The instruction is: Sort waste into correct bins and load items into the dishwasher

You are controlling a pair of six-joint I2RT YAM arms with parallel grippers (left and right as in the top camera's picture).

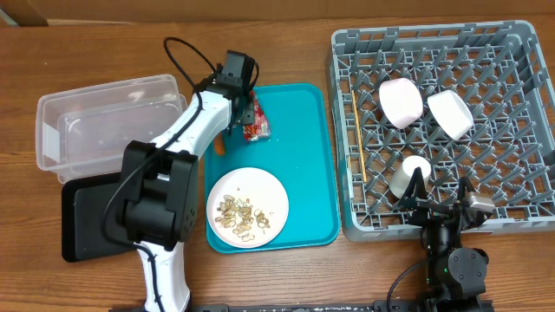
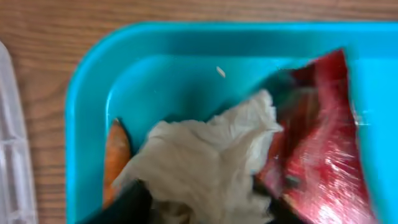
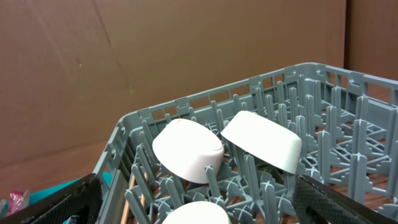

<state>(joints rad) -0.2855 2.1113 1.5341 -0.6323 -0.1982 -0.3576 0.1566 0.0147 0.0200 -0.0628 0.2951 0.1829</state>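
Observation:
My left gripper (image 1: 246, 111) is over the far left corner of the teal tray (image 1: 303, 156). In the left wrist view its dark fingers (image 2: 202, 208) are closing on the crumpled off-white paper tissue (image 2: 205, 162). The red wrapper (image 2: 320, 155) lies right of the tissue and the orange carrot (image 2: 115, 158) left of it. The round plate (image 1: 273, 192) with beige scraps (image 1: 243, 215) sits on the tray's near half. Two white bowls (image 1: 400, 101) (image 1: 450, 113), the cup (image 1: 409, 173) and chopsticks (image 1: 360, 139) are in the grey dish rack (image 1: 512, 104). My right gripper (image 1: 442, 204) is open at the rack's front edge, above the cup (image 3: 196, 213).
The clear tub (image 1: 108, 121) stands left of the teal tray, with the flat black tray (image 1: 87, 217) in front of it. The left arm's base sits between the black tray and the teal tray. Brown cardboard walls stand behind the rack.

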